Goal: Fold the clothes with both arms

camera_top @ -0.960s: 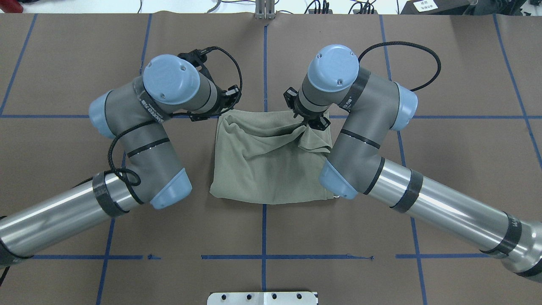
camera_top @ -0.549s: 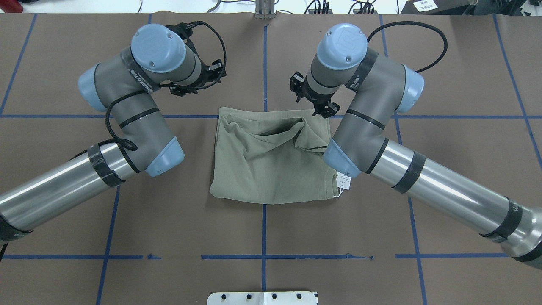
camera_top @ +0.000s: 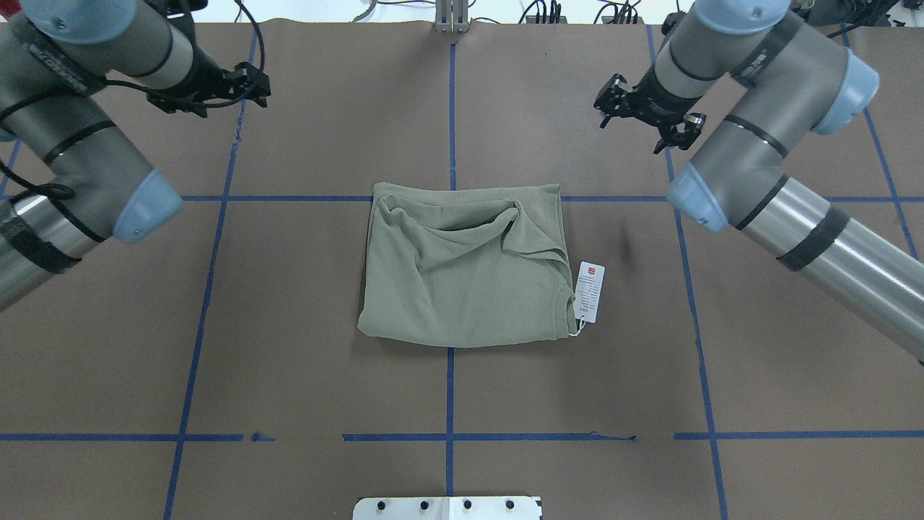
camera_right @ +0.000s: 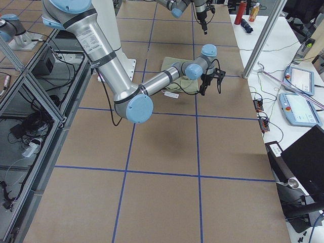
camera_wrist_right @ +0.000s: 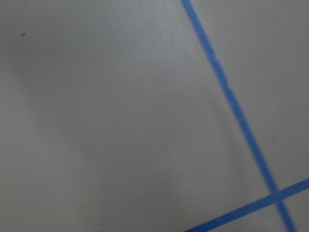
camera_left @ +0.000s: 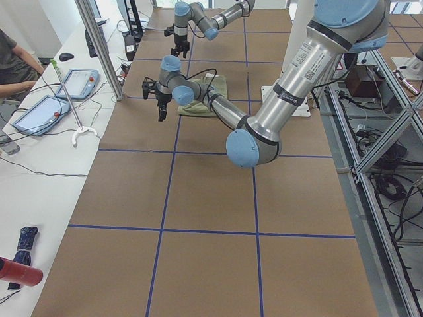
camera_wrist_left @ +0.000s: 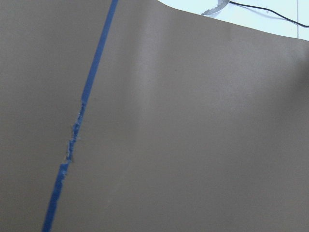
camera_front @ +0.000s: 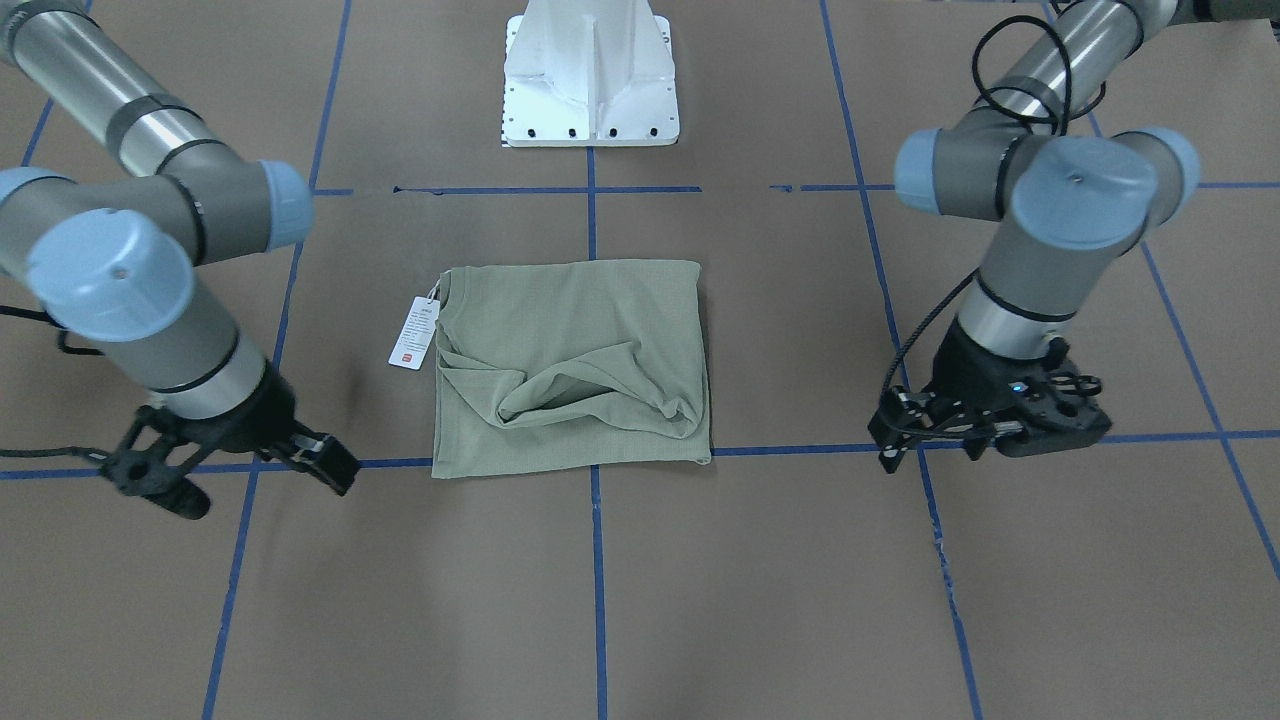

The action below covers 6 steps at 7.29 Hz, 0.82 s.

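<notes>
The sage-green shirt (camera_top: 462, 282) lies folded into a rough rectangle in the middle of the table, with a loose rumpled flap across its far half. Its white hang tag (camera_top: 590, 290) rests on the paper beside its right edge. In the front-facing view the shirt (camera_front: 570, 360) and the tag (camera_front: 414, 333) show the same. My left gripper (camera_top: 260, 85) hovers open over the far left of the table, well clear of the shirt. My right gripper (camera_top: 635, 128) hovers open at the far right, also apart from it. Neither holds anything. Both wrist views show brown paper and blue tape.
Brown paper with blue tape lines (camera_top: 450, 390) covers the table. The white pedestal base (camera_front: 590, 80) stands at the robot's edge. Beyond the far edge, a side bench holds tablets (camera_left: 39, 112), cables and a metal post (camera_left: 99, 49); a person (camera_left: 13, 59) sits there.
The right gripper let go of the shirt's flap. Both arms pulled back from the shirt's far edge and swung outward to the far corners. The hang tag came into view.
</notes>
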Available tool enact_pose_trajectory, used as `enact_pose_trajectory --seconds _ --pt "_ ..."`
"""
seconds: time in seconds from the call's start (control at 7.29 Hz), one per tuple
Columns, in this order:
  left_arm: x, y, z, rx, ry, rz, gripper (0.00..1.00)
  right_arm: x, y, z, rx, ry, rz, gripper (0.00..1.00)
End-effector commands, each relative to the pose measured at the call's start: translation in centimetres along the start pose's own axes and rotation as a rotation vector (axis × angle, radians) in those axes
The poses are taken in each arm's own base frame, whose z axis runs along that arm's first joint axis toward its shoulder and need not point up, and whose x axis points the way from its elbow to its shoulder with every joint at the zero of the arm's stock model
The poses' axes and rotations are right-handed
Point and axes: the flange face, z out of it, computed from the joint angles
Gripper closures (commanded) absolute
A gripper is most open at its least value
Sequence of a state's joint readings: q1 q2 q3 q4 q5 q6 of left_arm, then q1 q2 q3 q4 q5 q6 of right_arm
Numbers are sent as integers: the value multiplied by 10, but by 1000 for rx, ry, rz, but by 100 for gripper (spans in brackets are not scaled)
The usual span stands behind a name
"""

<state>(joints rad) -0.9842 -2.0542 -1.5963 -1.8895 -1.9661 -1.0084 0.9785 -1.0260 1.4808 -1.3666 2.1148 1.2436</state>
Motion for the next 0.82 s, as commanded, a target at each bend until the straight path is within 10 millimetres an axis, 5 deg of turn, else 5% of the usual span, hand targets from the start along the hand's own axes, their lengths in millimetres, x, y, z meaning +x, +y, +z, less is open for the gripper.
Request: enact_pose_trajectory --seconds 0.0,0.27,0.41,0.69 --pt "-134 7 -39 11 -76 191 0 143 -57 -18 -14 48 -246 0" --pt "-284 -7 -83 -26 -152 466 0 275 -75 -54 -38 31 -420 0" --pt "-343 -16 -91 -68 -198 521 0 330 -78 -61 -46 42 -509 0" --pt "-420 4 -111 -92 -244 510 0 398 -91 -94 -138 101 -586 0"
